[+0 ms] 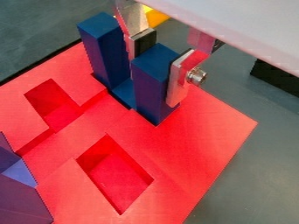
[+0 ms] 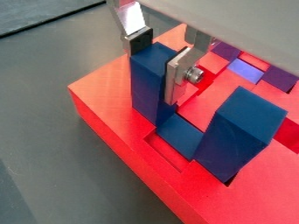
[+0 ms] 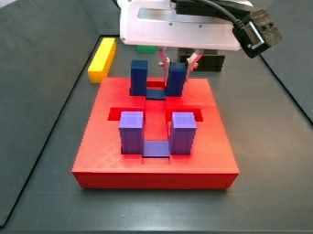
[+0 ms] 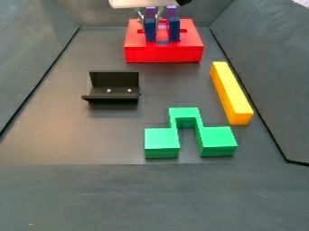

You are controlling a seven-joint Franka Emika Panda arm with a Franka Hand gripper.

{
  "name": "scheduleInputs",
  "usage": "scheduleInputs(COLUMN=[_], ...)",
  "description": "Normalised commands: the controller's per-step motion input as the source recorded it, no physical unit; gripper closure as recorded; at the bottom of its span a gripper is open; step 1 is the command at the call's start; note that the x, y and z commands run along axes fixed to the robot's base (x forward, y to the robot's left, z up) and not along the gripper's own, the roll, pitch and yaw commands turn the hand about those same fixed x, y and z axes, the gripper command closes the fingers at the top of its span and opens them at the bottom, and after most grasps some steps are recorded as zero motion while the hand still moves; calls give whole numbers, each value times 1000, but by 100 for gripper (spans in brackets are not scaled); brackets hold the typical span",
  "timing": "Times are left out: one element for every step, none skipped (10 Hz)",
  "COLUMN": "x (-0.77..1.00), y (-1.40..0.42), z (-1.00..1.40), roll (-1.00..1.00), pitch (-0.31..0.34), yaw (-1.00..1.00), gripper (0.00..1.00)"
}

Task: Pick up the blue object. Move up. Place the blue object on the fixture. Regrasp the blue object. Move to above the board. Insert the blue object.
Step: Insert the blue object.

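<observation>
The blue object (image 1: 152, 83) stands prongs-up with its base down in a recess of the red board (image 1: 216, 131) near the board's edge. It also shows in a wrist view (image 2: 239, 122) and both side views (image 3: 142, 78). My gripper (image 1: 162, 59) straddles one prong, with one silver finger (image 2: 179, 77) flat on its side and the other finger's dark pad against the opposite side. The gripper also shows in both side views (image 3: 178, 66) (image 4: 161, 16). The black fixture (image 4: 111, 88) stands empty on the floor, away from the board.
A purple U-shaped block (image 3: 150, 132) sits in the board's other end. Two empty recesses (image 1: 114, 171) lie beside the blue object. A yellow bar (image 4: 229, 90) and a green notched block (image 4: 187, 133) lie on the floor.
</observation>
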Motion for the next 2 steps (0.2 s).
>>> scheduleInputs(x=[194, 0], y=[23, 0], z=[0, 0], roll=[0, 0], pitch=[54, 0], yaw=[-46, 0], gripper=[100, 100])
